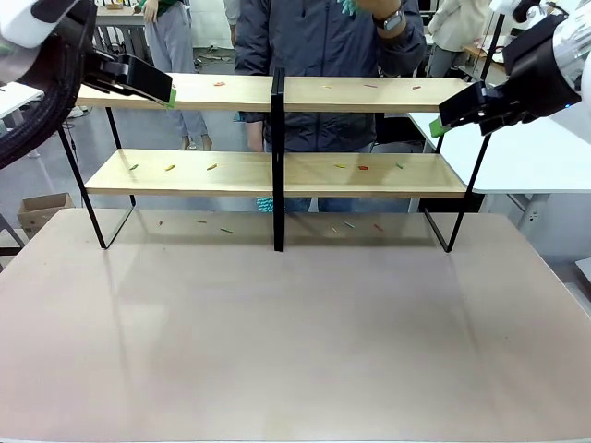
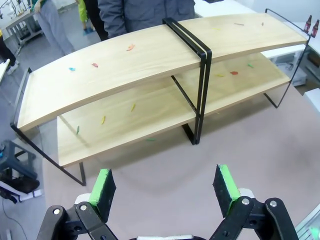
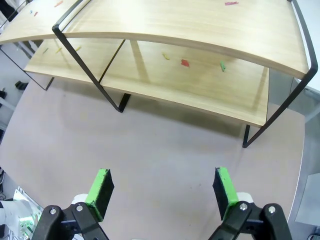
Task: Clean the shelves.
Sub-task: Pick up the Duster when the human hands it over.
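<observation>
The shelves [image 1: 231,172] stand across the far part of the table, two long light-wood boards on a black frame with a black centre upright [image 1: 277,157]. Small coloured scraps lie scattered on both boards and on the tabletop beneath. My left gripper [image 1: 169,95] hangs open at the upper board's left end. My right gripper [image 1: 437,125] hangs open at the right end, between the two boards' heights. The left wrist view looks down on the shelves [image 2: 150,60] past my open left gripper [image 2: 165,189]. In the right wrist view the shelves [image 3: 190,30] lie beyond my open right gripper [image 3: 162,189]. Nothing is held.
A person in a dark jacket [image 1: 323,55] stands behind the shelves, with a teal brush-like thing [image 1: 265,204] low behind the lower board. The broad beige tabletop [image 1: 295,332] stretches in front. A white table [image 1: 526,157] stands at the right, a cardboard box [image 1: 42,210] on the floor at the left.
</observation>
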Available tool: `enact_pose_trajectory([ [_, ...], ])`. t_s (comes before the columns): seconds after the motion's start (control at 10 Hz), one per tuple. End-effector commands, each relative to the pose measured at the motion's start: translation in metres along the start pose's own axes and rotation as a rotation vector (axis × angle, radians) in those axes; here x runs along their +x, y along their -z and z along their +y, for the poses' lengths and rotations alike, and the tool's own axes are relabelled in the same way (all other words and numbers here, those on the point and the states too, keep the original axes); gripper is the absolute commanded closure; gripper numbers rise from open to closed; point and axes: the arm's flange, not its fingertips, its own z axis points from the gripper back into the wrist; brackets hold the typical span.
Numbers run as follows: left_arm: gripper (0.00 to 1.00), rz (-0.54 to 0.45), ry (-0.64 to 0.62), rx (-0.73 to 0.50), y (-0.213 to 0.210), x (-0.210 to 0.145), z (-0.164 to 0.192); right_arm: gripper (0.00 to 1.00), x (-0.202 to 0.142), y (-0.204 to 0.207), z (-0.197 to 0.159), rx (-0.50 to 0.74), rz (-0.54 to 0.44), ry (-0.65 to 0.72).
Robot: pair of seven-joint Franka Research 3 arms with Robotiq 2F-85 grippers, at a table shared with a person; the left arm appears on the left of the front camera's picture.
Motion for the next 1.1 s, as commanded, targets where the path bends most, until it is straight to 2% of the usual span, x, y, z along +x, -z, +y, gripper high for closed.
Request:
enact_pose_trajectory([
  [0.0, 0.0, 0.006, 0.009, 0.01, 0.001, 0.0, -0.003, 0.0, -0.001, -0.001, 0.0, 0.0, 0.001, 0.016],
  [0.7, 0.0, 0.054, 0.043, 0.009, 0.005, -0.003, -0.004, 0.0, -0.002, -0.01, 0.008, -0.01, -0.033, 0.019],
  [0.8, 0.0, 0.036, 0.028, 0.007, 0.005, -0.004, -0.003, 0.0, -0.001, -0.019, 0.02, -0.02, -0.03, 0.084],
  [0.9, 0.0, 0.036, 0.028, 0.007, 0.005, -0.004, -0.003, 0.0, -0.005, -0.029, 0.039, -0.095, -0.023, 0.183],
  [1.0, 0.0, 0.036, 0.028, 0.007, 0.005, -0.004, -0.003, 0.0, -0.009, -0.039, 0.056, -0.132, -0.035, 0.191],
])
